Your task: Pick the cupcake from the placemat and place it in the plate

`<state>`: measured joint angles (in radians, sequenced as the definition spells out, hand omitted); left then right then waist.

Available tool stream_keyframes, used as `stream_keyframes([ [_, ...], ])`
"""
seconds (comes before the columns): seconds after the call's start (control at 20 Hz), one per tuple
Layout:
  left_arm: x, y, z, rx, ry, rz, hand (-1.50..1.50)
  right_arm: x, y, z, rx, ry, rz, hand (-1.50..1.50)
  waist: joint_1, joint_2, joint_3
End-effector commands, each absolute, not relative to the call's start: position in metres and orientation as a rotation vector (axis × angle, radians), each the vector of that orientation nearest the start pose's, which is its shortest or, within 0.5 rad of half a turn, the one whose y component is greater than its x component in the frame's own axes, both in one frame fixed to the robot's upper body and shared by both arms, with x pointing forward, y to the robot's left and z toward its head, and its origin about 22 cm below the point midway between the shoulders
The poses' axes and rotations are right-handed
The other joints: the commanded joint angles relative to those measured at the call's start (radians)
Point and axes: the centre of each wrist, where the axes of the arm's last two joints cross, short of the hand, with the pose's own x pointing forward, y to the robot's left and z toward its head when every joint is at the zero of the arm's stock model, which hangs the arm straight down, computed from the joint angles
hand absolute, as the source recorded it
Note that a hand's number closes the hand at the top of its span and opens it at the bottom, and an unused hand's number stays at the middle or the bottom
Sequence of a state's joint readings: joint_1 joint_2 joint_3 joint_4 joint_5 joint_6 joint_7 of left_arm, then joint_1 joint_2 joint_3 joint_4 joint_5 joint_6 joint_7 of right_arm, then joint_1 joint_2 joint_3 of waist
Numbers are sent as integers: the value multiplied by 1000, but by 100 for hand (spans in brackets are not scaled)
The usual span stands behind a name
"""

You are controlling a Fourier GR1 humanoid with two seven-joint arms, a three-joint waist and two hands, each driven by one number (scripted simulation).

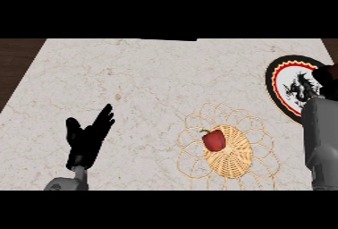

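A woven wicker placemat (228, 166) with a looped wire border lies at the lower right of the counter. On it lies a red bell pepper (213, 140) with a green stem. No cupcake shows anywhere in the view. A round plate (282, 71) with a black rim, a red ring and a dragon drawing sits at the far right edge. My right hand (326, 79) is a dark shape over the plate's right part, cut off by the view's edge, with its grey forearm (321, 143) below. My left hand (89, 134) rests open at the lower left, fingers up.
The counter's top (132, 80) is pale marble. Dark wood floor (13, 58) shows past its left edge and at the far right corner.
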<state>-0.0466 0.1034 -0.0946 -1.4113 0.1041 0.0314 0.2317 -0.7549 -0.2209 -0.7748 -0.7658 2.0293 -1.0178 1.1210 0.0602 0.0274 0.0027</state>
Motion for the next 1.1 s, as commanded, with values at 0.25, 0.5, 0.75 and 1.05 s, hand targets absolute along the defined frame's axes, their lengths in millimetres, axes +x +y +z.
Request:
stream_keyframes([
  [0.25, 242, 216, -34, -25, -1210, -48, 0, 374, -385, 25, -1847, -551, -836, 150, -14, -6, 3],
  [0.5, 247, 231, -26, -36, -1216, -38, 0, 372, -386, 1, -1674, -427, -693, -150, -12, -6, 5],
  [0.75, 237, 242, -32, -18, -1212, -49, 0, 372, -385, -2, -1675, -594, -701, -150, -19, -13, 6],
  [1.05, 239, 244, -33, -27, -1192, -39, 0, 391, -377, 29, -1784, -849, -860, -150, -28, -17, 6],
])
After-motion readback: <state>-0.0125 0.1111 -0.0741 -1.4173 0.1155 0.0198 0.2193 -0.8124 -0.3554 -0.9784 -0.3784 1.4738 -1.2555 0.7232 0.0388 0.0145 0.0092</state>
